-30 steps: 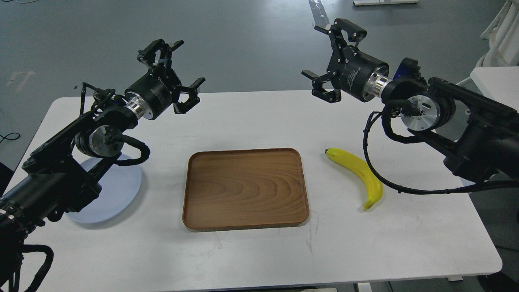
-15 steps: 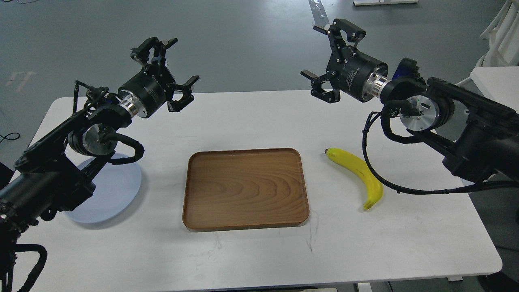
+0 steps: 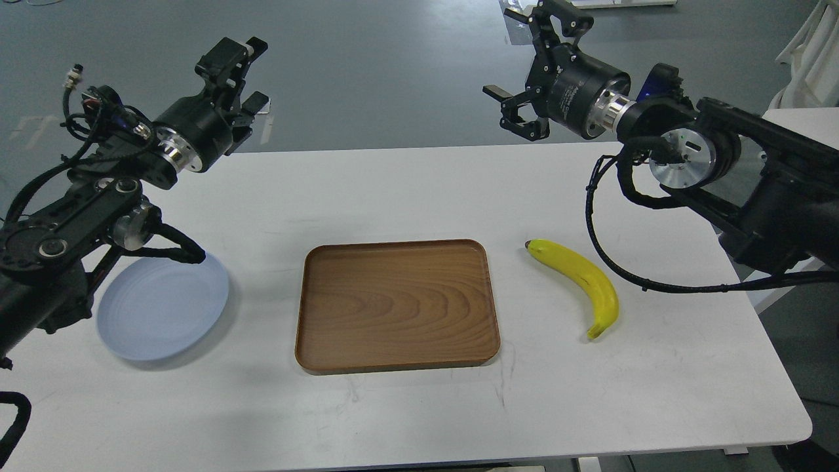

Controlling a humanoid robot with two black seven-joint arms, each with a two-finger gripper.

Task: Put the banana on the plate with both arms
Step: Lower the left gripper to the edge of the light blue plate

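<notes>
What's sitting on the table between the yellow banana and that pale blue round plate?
In the head view, the rectangular brown wooden tray lies between the curved yellow banana and the pale blue-grey round plate. White tabletop shows on each side of it.

Lighting: bright, even, diffuse, from overhead. White table [image 3: 406, 419] well exposed, no blown-out glare. Shadows soft and short: faint grey edge under the tray [image 3: 396, 305], the plate [image 3: 162, 308] and the banana [image 3: 580, 282]. Pale reflections on the grey floor [image 3: 393, 72] at the top. Focus sharp across the table. Black arms read dark, little surface detail. No visible motion blur.
</notes>
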